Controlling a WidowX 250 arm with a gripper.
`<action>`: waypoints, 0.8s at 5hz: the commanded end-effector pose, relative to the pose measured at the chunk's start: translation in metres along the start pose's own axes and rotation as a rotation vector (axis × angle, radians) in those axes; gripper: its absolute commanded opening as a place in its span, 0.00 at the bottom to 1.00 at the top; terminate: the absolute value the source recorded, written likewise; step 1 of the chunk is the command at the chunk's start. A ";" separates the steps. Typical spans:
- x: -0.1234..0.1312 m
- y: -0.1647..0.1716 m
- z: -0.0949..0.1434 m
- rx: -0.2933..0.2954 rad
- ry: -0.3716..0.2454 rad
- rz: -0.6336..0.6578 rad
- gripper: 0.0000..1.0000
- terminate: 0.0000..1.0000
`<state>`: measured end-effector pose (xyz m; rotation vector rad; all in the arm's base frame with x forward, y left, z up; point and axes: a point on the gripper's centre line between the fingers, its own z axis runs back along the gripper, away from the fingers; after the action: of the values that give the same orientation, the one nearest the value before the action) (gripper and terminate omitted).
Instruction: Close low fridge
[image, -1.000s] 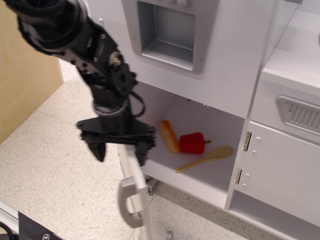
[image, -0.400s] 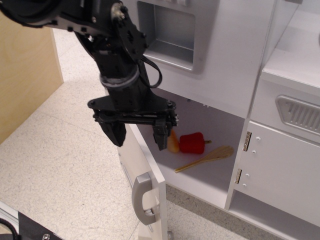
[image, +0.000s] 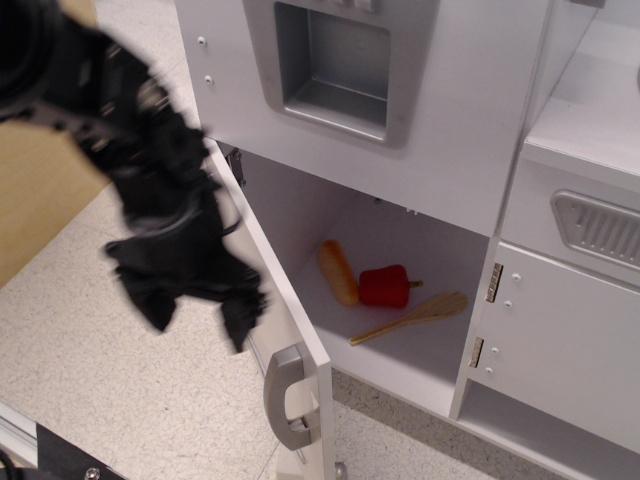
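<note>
The low fridge (image: 400, 355) is the white compartment at the bottom of the toy kitchen. Its flat white door (image: 300, 345) stands open, swung out toward the camera, with its grey bar handle (image: 285, 400) on the near edge. Inside lie an orange roll (image: 338, 272), a red pepper (image: 385, 286) and a wooden spoon (image: 415, 316). My black gripper (image: 198, 312) is motion-blurred, left of the door's outer face, fingers pointing down and spread apart with nothing between them.
A white panel with a grey recessed dispenser (image: 335, 65) sits above the compartment. A smaller white cabinet door (image: 560, 340) under a grey vent (image: 600, 228) is on the right. A wooden panel (image: 45, 190) stands at the left over the speckled floor (image: 110, 390).
My gripper has swung from above the door's top edge to the left, outside of the door. The door has hardly moved since 0.4 s ago.
</note>
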<state>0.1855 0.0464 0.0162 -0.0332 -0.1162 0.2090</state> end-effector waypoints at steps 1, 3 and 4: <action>0.005 0.035 -0.026 0.002 -0.058 -0.029 1.00 0.00; 0.029 0.018 -0.056 0.015 -0.070 0.031 1.00 0.00; 0.036 0.001 -0.068 0.031 -0.048 0.065 1.00 0.00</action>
<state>0.2241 0.0487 -0.0553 -0.0042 -0.1336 0.2884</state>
